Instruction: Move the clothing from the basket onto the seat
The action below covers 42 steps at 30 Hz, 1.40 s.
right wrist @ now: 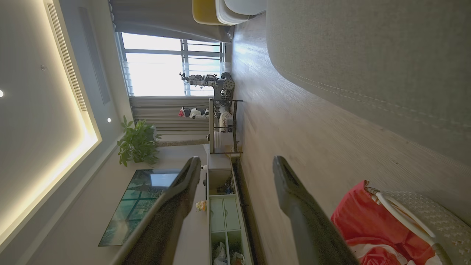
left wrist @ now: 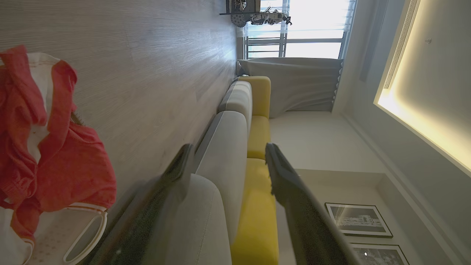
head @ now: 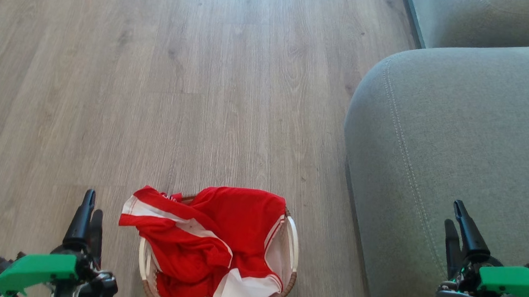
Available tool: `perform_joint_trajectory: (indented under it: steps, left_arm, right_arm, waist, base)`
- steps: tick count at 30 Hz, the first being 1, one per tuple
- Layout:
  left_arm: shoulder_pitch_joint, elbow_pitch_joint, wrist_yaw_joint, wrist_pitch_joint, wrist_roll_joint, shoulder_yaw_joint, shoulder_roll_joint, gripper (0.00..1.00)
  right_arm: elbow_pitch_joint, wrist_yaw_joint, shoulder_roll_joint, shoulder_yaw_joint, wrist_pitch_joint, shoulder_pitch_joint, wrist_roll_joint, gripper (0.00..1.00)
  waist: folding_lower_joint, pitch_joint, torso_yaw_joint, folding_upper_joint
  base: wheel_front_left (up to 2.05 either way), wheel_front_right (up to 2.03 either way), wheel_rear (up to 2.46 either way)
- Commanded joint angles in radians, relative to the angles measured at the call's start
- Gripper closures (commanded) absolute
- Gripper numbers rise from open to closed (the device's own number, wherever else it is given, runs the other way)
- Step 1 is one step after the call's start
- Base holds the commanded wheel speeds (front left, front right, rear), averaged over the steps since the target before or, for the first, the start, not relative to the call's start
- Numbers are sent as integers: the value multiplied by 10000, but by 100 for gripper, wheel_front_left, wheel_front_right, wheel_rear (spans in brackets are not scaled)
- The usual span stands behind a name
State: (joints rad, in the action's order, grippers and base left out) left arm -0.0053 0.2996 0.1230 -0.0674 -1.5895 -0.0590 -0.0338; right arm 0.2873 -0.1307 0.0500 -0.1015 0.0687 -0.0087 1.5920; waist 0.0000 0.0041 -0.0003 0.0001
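Red clothing (head: 211, 238) with white stripes is heaped in the basket (head: 290, 281), a cream perforated tub with a brown rim, on the floor at the bottom centre of the head view. One red and white piece spills over the basket's left rim. The grey-green seat (head: 455, 148) fills the right side. My left gripper (head: 89, 206) hangs open left of the basket, empty. My right gripper (head: 456, 218) hovers open over the seat's near part, empty. The left wrist view has the clothing (left wrist: 48, 147) at its left edge, and the right wrist view has the clothing (right wrist: 371, 224) and basket (right wrist: 434, 217) at its lower right.
Pale wood-plank floor (head: 158, 76) stretches ahead and to the left. A second grey cushion (head: 487, 19) lies beyond the seat. Along the sofa, a yellow backrest (left wrist: 257, 147) faces the room. A shelf unit (right wrist: 222, 125), a plant (right wrist: 138, 141) and a window (right wrist: 158, 62) stand far off.
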Motion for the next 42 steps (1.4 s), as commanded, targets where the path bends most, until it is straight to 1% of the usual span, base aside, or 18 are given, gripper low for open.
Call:
perform_joint_trajectory:
  steps: [1,8,15,27,37,39,42]
  left_arm:
    - [-501,-401,12,107,155,-2,-85,0]
    - [-529,-614,16,311,715,52,-90,0]
    - [-558,-838,20,516,1702,105,-95,0]
    - [-520,-1189,27,866,3845,274,-108,0]
    - [-469,-1396,31,1159,5811,407,-112,0]
    - [-464,-1392,13,1187,6025,421,-113,0]
    - [-453,-1393,-57,1275,6685,490,-117,0]
  right_arm:
    - [-446,-2,17,32,-93,-370,-120,0]
    - [-790,-2,25,115,-299,-384,-535,0]
    - [-1086,-2,154,300,-506,-389,-1307,0]
    - [-1494,-1,396,778,-859,-365,-3395,0]
    - [-1500,-1,564,990,-1154,-325,-5181,0]
    - [-1478,-1,579,1020,-1183,-325,-5368,0]
    - [-1443,-1,584,1084,-1272,-334,-5875,0]
  waist:
    - [0,-1,-6,-1]
    - [0,-3,-38,-1]
    - [0,7,-70,-1]
    - [0,-6,-101,-1]
    - [0,-36,-139,-1]
    - [0,-38,-144,-1]
    - [0,-43,-157,-1]
  base:
    - [0,0,0]
    - [0,0,0]
    - [0,0,0]
    - [0,0,0]
    - [0,0,0]
    - [0,0,0]
    - [0,0,0]
